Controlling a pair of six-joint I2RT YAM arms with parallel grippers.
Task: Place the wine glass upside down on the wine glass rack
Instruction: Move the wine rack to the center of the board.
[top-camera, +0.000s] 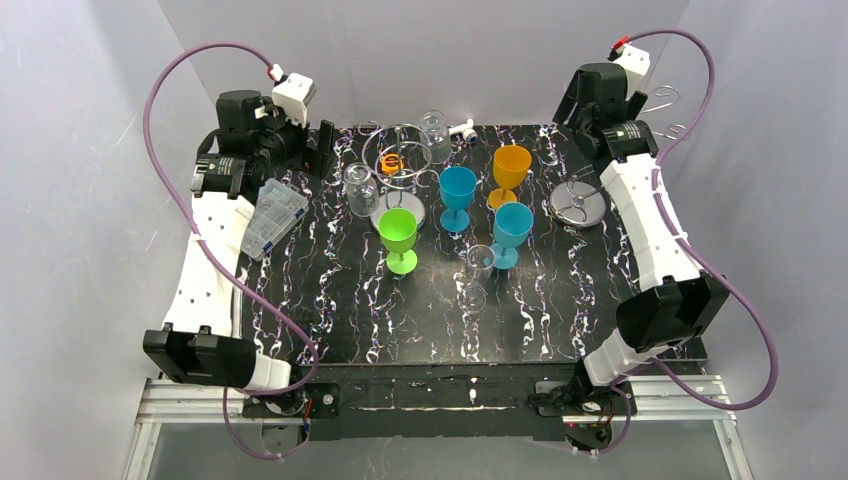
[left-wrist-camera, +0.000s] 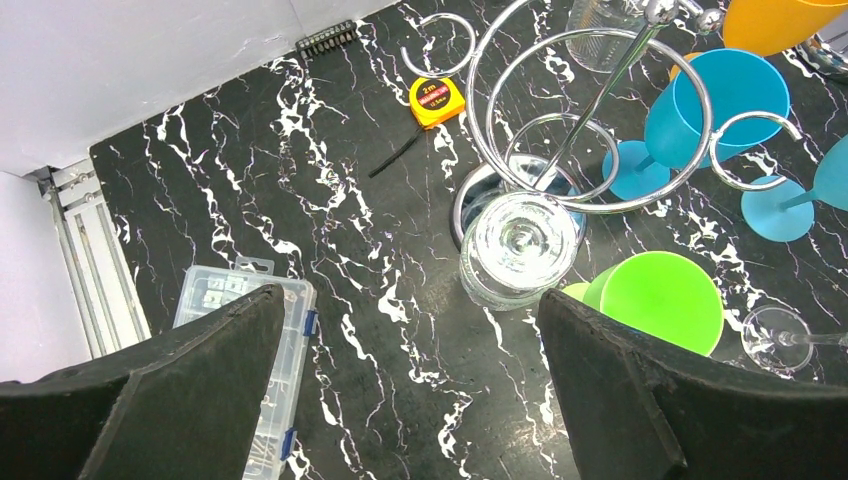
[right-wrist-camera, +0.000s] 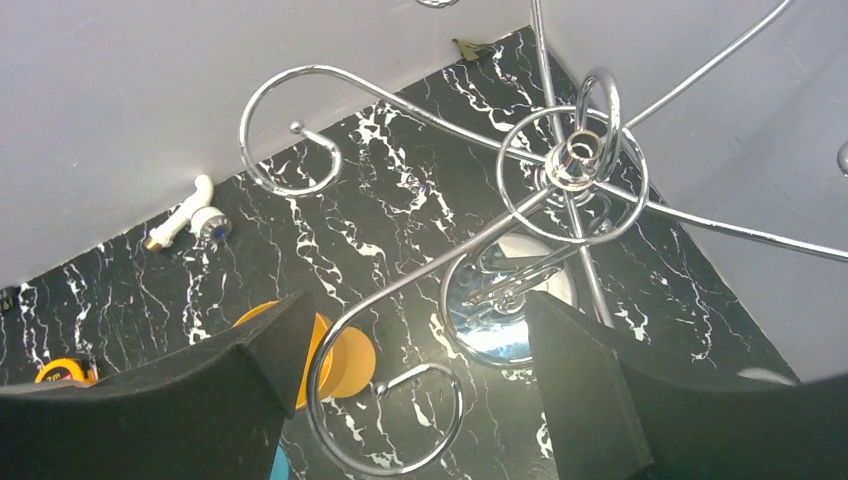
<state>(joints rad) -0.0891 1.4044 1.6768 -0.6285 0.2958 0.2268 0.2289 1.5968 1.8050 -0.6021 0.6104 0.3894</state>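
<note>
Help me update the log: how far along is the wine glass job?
Nothing looks done: the wine glass rack shows no glass on its arms. Nothing is in hand; the left gripper and right gripper are open and empty, the right above the rack. The clear wine glass sits on the table, to be grasped, inverted and hung.

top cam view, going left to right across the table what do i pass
clear parts box → clear glass → green goblet → darker blue goblet → clear wine glass → wine glass rack
</note>
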